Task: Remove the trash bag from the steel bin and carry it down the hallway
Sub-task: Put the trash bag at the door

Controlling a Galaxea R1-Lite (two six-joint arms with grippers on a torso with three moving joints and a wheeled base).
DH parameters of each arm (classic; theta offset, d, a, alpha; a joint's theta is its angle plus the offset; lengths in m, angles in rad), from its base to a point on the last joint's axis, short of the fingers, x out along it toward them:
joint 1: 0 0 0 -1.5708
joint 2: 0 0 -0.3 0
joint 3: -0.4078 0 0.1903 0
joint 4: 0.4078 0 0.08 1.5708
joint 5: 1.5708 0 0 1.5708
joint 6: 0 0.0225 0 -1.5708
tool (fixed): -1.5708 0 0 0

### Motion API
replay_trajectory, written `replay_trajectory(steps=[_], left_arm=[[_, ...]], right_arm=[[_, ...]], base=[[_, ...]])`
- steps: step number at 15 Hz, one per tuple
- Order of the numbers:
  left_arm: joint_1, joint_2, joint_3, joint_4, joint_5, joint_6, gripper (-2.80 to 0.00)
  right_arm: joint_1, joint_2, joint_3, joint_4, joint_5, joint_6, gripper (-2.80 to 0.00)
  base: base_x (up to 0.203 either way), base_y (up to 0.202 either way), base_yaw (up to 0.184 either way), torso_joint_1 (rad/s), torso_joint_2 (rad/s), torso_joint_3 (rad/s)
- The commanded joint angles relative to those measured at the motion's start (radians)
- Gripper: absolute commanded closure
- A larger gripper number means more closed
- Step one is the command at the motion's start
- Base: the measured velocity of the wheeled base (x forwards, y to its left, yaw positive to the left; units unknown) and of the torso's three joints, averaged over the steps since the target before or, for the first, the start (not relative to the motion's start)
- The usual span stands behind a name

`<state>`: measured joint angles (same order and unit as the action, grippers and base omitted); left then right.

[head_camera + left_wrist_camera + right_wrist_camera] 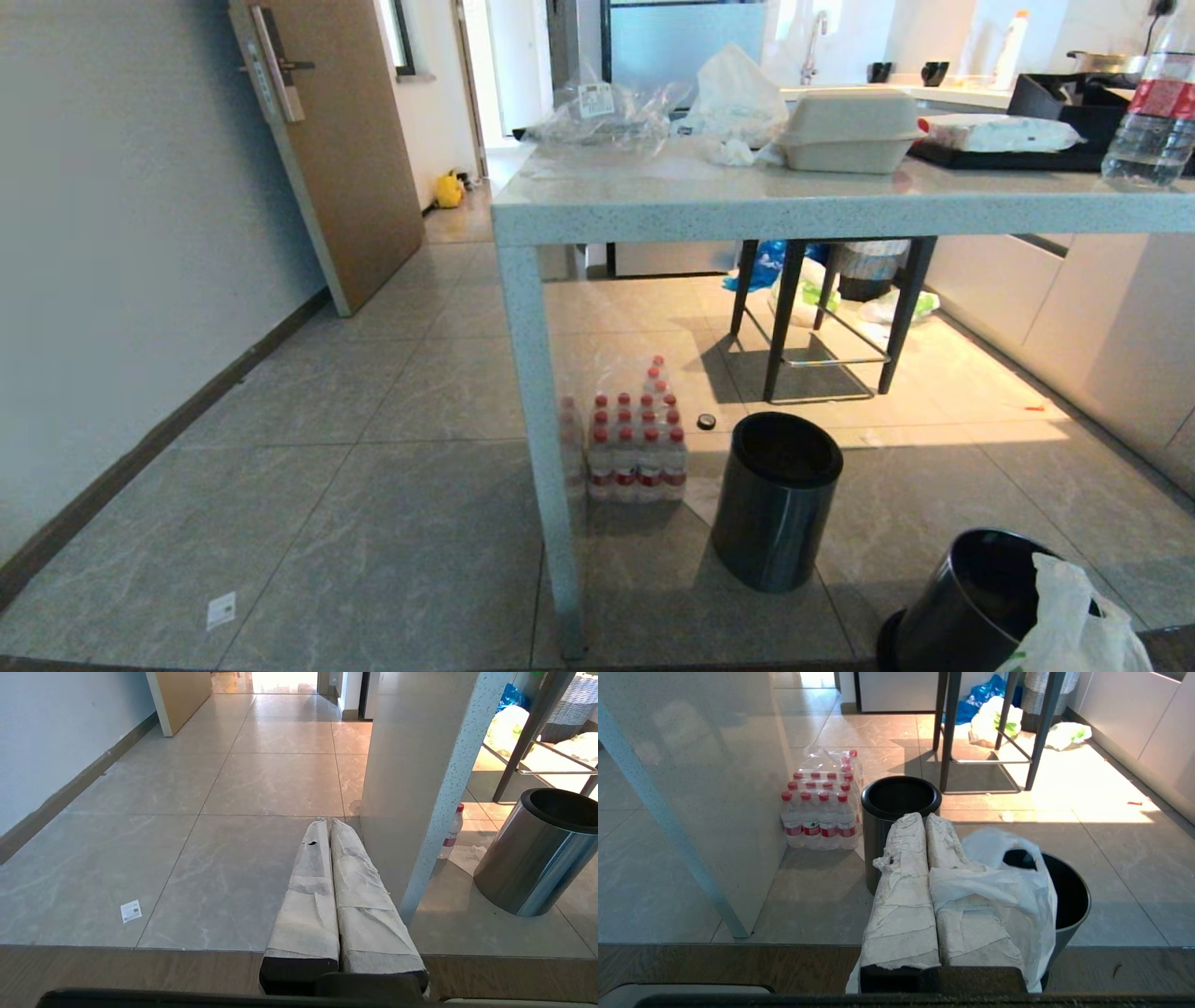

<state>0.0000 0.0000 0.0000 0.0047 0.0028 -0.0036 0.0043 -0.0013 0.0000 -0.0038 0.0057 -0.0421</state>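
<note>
Trash bag (pixel 1074 625) in steel bin (pixel 962 607) | grey tiled floor (pixel 373 523) | speckled table (pixel 747 201)

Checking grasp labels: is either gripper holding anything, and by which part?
The right gripper is shut on the trash bag, pinching bunched plastic near its top. The left gripper is shut, holding nothing.
</note>
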Motion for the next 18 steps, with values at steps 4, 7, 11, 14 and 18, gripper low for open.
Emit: replay_trajectory(steps=[4, 7, 11, 14, 18], left_arm=[[0.000, 0.000, 0.000, 0.000, 0.000, 0.001, 0.00], [0.000, 0.000, 0.000, 0.000, 0.000, 0.001, 0.00], [0.000, 0.000, 0.000, 0.000, 0.000, 0.004, 0.00], [0.000, 0.000, 0.000, 0.000, 0.000, 0.003, 0.00], [0.000, 0.000, 0.000, 0.000, 0.000, 0.002, 0.00]], right_arm=[[0.000, 0.001, 0.000, -0.001, 0.000, -0.001, 0.00], [0.000, 0.001, 0.000, -0.001, 0.000, -0.001, 0.00], [0.000, 0.001, 0.000, -0.001, 0.000, -0.001, 0.00], [0.000, 0.001, 0.000, -0.001, 0.000, -0.001, 0.00], [0.000, 0.001, 0.000, -0.001, 0.000, -0.001, 0.00]], base=[[0.000, 0.000, 0.000, 0.002, 0.00, 0.018], [0.000, 0.000, 0.000, 0.000, 0.00, 0.000], [0.000, 0.000, 0.000, 0.000, 0.00, 0.000], [0.000, 0.000, 0.000, 0.000, 0.00, 0.000], [0.001, 0.035, -0.002, 0.000, 0.00, 0.003]])
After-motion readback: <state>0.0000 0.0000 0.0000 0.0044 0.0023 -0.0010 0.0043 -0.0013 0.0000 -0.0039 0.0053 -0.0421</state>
